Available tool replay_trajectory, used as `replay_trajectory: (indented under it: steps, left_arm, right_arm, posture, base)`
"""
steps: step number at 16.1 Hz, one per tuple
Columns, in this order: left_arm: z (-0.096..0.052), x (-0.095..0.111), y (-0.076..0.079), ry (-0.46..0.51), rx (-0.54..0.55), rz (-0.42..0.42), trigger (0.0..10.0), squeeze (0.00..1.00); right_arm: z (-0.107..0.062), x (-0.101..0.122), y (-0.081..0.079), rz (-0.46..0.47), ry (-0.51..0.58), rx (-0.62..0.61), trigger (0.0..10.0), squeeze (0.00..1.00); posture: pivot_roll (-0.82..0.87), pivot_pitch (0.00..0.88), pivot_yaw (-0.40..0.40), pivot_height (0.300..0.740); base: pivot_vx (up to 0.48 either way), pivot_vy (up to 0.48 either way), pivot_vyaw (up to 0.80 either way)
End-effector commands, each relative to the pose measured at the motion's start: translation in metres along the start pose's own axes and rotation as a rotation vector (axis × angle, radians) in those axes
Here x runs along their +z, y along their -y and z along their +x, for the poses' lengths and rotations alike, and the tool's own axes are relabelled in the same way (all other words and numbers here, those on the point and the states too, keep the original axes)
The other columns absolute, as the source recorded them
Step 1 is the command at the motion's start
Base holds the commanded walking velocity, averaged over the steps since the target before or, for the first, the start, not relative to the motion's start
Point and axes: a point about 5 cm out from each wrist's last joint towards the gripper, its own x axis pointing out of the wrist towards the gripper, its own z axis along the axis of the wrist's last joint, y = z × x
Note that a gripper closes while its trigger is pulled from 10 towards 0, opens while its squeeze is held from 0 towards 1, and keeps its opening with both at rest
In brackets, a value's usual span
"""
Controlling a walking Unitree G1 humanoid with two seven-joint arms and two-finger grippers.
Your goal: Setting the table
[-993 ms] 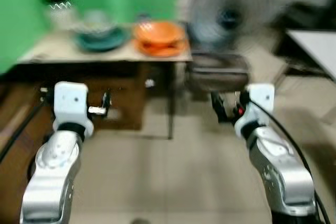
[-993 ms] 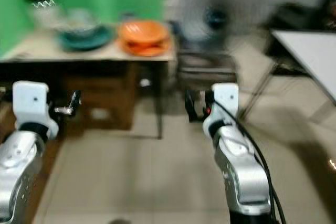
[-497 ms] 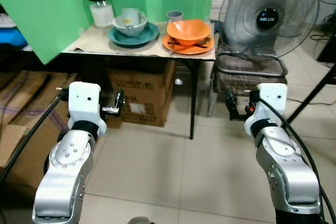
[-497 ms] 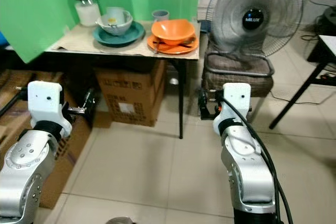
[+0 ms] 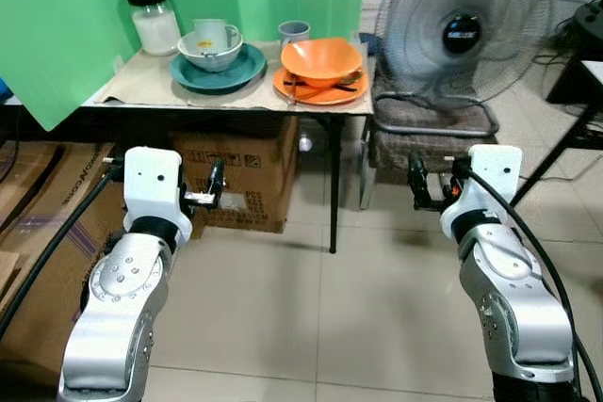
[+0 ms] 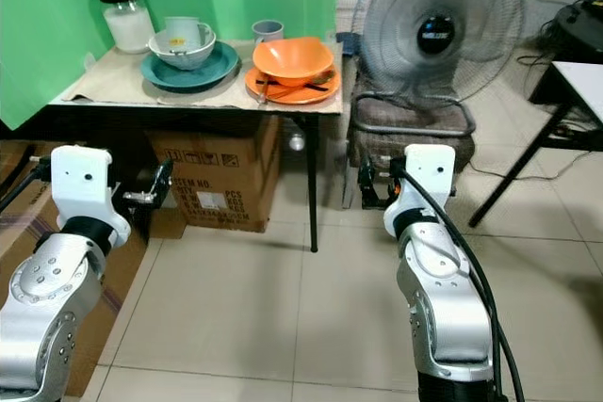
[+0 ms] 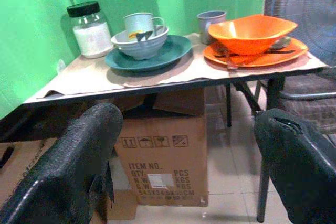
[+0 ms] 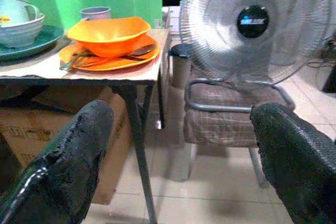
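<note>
A small table (image 5: 141, 91) with a tan mat stands ahead against a green backdrop. On it sit a teal plate (image 5: 240, 71) carrying a pale bowl (image 5: 209, 49), with a mug (image 5: 213, 28) in it. There is also an orange plate (image 5: 325, 93) with an orange bowl (image 5: 322, 56) and cutlery (image 7: 247, 56), a grey cup (image 5: 293, 32) and a black-lidded jar (image 5: 154, 21). My left gripper (image 5: 215, 190) and right gripper (image 5: 419, 190) hover open and empty above table height, well short of the table. Their black fingers (image 7: 79, 150) (image 8: 73, 145) stand wide apart.
A standing fan (image 5: 462, 30) rests on a cushioned chair (image 5: 433, 138) right of the table. A cardboard box (image 5: 254, 171) sits under the table and more boxes (image 5: 38, 233) lie at the left. A white table (image 6: 584, 72) edges in at far right. Tiled floor lies between.
The camera has turned and steadied, so the blur is gone and the table and fan have shifted in the picture. Both arms hold the same raised pose, grippers still open.
</note>
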Motion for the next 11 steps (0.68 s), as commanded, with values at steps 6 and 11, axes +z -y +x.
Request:
replay_trajectory:
  steps: [6,11]
  left_arm:
    - [-0.004,-0.001,0.000,0.001,-0.009,0.003,10.0,0.00]
    - [0.003,0.005,0.007,0.043,0.017,-0.034,10.0,0.00]
  right_arm:
    - [0.002,0.004,-0.005,0.005,0.018,0.031,10.0,1.00]
    - [0.012,0.013,-0.001,-0.029,0.031,0.072,10.0,1.00]
  posture:
    - [0.04,0.000,0.038,0.740]
    - [0.03,0.000,-0.016,0.740]
  base:
    - [0.330,0.000,0.00]
    - [0.337,0.000,0.00]
